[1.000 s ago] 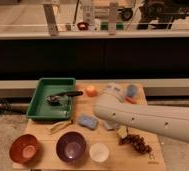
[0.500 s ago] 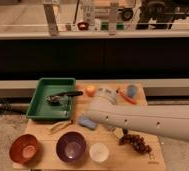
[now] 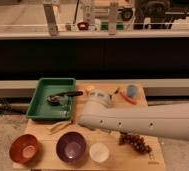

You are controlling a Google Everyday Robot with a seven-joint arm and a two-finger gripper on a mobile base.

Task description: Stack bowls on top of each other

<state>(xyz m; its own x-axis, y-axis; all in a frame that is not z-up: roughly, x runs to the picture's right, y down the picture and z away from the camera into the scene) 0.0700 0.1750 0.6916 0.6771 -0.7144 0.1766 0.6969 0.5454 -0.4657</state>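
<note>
The orange-brown bowl sits at the front left of the wooden board. The dark purple bowl stands just to its right, apart from it. A small white cup is next to the purple bowl. My white arm reaches in from the right across the middle of the board. My gripper is at its far end, above and behind the purple bowl, near the green tray's right edge. Both bowls are upright and look empty.
A green tray with a black-handled utensil lies at the back left. A blue cup and an orange stick-like thing are at the back right. Grapes lie at the front right. A yellowish thing lies behind the purple bowl.
My arm has swung to the left over the board and now covers the blue thing in the middle. The bowls and cup have not moved.
</note>
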